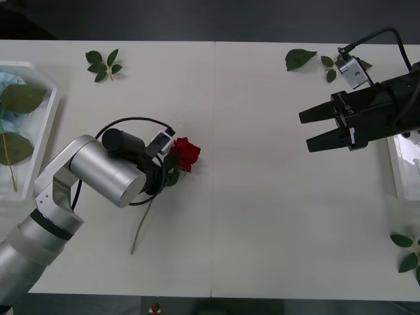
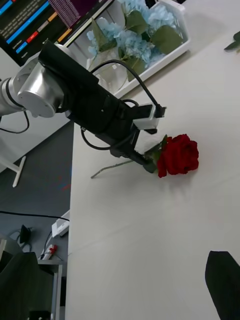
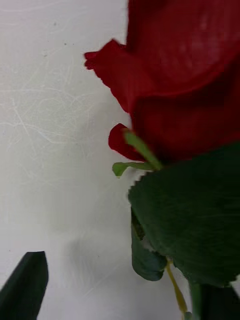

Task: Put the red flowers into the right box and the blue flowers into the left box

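One of the red flowers, a rose (image 1: 187, 153) (image 2: 179, 154) (image 3: 190, 75), lies on the white table left of centre, its stem (image 1: 140, 227) running toward the front edge. My left gripper (image 1: 169, 172) (image 2: 142, 159) is down at the rose's neck, open, one black finger (image 3: 25, 287) beside the stem and leaf. Far to the right, my right gripper (image 1: 306, 131) hovers open and holds nothing. Blue flowers (image 1: 10, 81) (image 2: 131, 44) lie in the left box (image 1: 55, 97) (image 2: 167, 54). The right box (image 1: 400, 167) shows at the right edge.
Bloomless leaf sprigs lie at the back left (image 1: 104, 64), the back right (image 1: 300, 59) and the front right corner (image 1: 409, 252). The table between the rose and the right gripper is bare. A monitor (image 2: 45, 20) stands beyond the left box.
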### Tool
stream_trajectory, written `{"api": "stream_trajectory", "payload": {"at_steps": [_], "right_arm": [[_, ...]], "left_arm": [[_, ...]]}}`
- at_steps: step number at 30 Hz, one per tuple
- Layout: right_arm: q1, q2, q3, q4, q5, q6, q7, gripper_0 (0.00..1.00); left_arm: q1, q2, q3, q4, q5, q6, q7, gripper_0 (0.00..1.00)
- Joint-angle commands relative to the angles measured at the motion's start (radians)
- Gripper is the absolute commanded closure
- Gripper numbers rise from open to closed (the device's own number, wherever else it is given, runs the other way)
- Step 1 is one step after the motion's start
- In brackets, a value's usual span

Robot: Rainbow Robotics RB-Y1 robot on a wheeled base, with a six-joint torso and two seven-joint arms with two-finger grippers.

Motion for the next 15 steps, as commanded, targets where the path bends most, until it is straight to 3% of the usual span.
{"api": "stream_trajectory", "payload": {"at_steps": [1,15], "right_arm": [[-0.014,-0.043,-0.001,-0.02,-0.011,0.01,-0.012,0.04],[-0.014,-0.044,-0.003,-0.02,-0.011,0.012,-0.012,0.03]], "left_arm": [[-0.02,-0.008,-0.021,-0.013,-0.005,-0.013,-0.025,1.0],[-0.02,0.009,0.018,-0.067,0.031,-0.041,0.006,1.0]]}}
